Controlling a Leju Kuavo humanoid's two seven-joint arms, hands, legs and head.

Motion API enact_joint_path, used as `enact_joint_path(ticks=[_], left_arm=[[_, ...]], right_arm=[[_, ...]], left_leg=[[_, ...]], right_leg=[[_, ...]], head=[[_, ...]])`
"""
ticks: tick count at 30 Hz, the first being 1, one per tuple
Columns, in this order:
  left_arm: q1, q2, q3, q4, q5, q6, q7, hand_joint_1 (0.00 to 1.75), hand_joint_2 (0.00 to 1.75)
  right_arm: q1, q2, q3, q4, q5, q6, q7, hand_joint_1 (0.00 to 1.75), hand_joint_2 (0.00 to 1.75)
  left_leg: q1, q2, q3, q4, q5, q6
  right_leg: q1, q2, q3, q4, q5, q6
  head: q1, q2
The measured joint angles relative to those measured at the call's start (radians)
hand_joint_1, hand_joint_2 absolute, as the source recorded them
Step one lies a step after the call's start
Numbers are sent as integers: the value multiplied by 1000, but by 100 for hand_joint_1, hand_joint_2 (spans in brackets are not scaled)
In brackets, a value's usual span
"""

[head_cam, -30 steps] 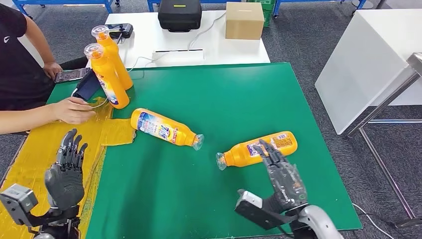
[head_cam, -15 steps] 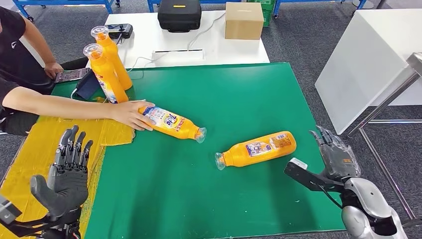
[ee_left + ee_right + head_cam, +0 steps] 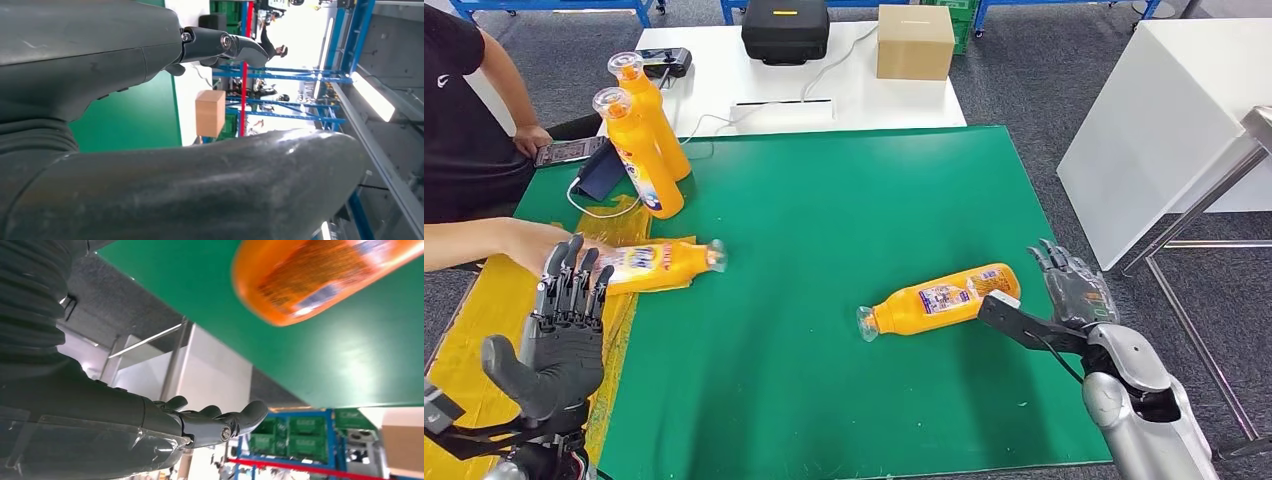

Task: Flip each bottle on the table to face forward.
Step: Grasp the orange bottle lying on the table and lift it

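Since a moment ago, the person's hand (image 3: 519, 245) has dragged one lying bottle (image 3: 659, 265) to the tabletop's (image 3: 844, 210) left edge, onto the yellow mat (image 3: 484, 310). Nearest, the left robot hand (image 3: 559, 340) hovers over that mat, fingers spread, empty. The right robot hand (image 3: 1076, 292) hangs off the right edge, released, just beside the other lying bottle (image 3: 939, 298), label up. Two bottles (image 3: 642, 150) stand at the far left corner. At least the left-edge bottle probably awaits turning.

Left robot hand (image 3: 559, 345) raised, spread; right robot hand (image 3: 1074, 292) empty, spread.
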Motion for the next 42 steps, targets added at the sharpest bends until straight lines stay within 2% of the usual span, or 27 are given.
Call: enact_joint_path(ticks=[10, 21, 25, 29, 31, 42], left_arm=[[-42, 0, -4, 19, 94, -29, 42, 0, 0], [-73, 2, 3, 59, 163, -49, 74, 0, 0], [-84, 2, 6, 73, 173, -52, 85, 0, 0], [-118, 2, 5, 86, 189, -46, 115, 0, 0], [-132, 2, 3, 91, 195, -35, 124, 0, 0], [-139, 4, 0, 125, 197, -36, 93, 0, 0]], right_arm=[[-110, 68, 140, 145, 37, 10, -7, 0, 175], [-176, 70, 270, 278, 146, 13, -14, 3, 175], [-196, 61, 300, 317, 181, 42, -15, 175, 175], [-249, 23, 352, 359, 212, 151, -32, 175, 175], [-269, 0, 373, 371, 215, 176, -34, 175, 175], [-301, -74, 425, 379, 179, 208, -34, 175, 175]], left_leg=[[1, -1, 0, 0, 0, 0], [0, -1, 0, 0, 0, 0], [0, -1, 0, 0, 0, 0], [0, -2, 1, 0, 0, 0], [0, -3, 2, 1, 0, 0], [-1, -2, 3, 1, 0, 0]], right_leg=[[0, 0, 0, 0, 0, 0], [0, 0, 0, 0, 0, 0], [0, -1, 0, 0, 0, 0], [0, -1, 1, 0, 0, 0], [0, -2, 2, 0, 0, 0], [0, -2, 3, 0, 0, 0]], head=[[0, 0], [0, 0], [0, 0], [0, 0], [0, 0], [0, 0]])
